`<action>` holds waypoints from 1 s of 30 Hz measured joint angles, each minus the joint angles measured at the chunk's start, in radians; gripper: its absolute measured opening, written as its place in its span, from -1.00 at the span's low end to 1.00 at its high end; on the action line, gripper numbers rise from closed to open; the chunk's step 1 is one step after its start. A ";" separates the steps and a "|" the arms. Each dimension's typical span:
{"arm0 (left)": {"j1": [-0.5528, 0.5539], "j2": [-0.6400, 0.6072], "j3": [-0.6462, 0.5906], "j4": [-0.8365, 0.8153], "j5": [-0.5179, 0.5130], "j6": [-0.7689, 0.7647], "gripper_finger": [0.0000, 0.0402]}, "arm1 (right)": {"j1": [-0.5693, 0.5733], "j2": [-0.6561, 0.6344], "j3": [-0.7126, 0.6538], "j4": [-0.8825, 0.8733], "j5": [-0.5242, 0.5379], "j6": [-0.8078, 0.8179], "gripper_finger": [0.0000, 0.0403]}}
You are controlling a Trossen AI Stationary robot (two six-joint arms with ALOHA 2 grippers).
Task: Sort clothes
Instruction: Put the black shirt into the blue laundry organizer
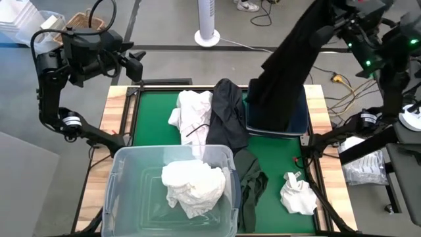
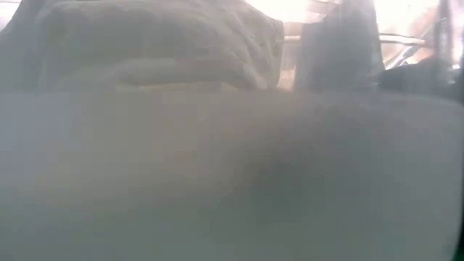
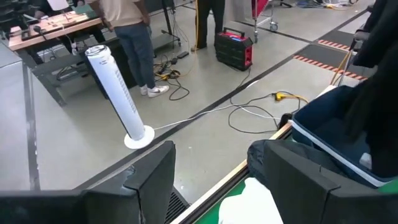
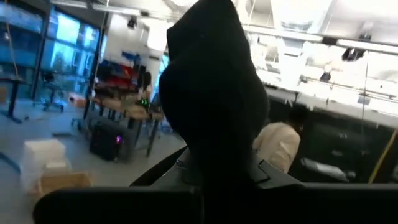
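My right gripper is raised beyond the table's far right corner, shut on a long black garment that hangs over the dark blue bin. My left gripper waits open above the table's far left corner, touching nothing. On the green mat lie a white garment, a black garment, an olive green one and a small white one. Another white garment sits in the clear tub. The low view is blocked by a hazy surface close to it. My right gripper pinches a bunched upper part of the black garment between its two fingers; how many layers I cannot tell. The garment hangs long and slack below the gripper, its lower end reaching the dark blue bin.
The clear tub fills the near left of the table. The dark blue bin stands at the far right of the mat. A white tower fan and cables lie on the floor beyond the far edge. People stand in the room.
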 joint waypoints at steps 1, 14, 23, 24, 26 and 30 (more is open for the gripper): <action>0.000 0.000 0.000 0.000 -0.004 0.000 0.09 | 0.000 -0.005 0.000 -0.028 0.014 0.011 -0.88; 0.000 0.000 0.000 0.000 -0.006 0.000 0.09 | 0.000 0.039 -0.002 -0.338 0.250 0.030 -0.88; 0.000 0.000 0.000 0.000 -0.006 0.000 0.09 | 0.000 0.124 -0.003 -0.415 0.115 0.207 -0.88; 0.000 0.000 0.000 0.000 -0.006 0.000 0.09 | 0.000 0.131 -0.003 -0.414 0.111 0.232 -0.88; 0.000 0.000 0.000 0.000 -0.006 0.000 0.09 | -0.002 0.142 -0.003 -0.414 0.111 0.269 -0.88; 0.000 0.000 0.000 0.000 -0.006 0.000 0.09 | -0.002 0.147 -0.003 -0.434 0.111 0.311 -0.88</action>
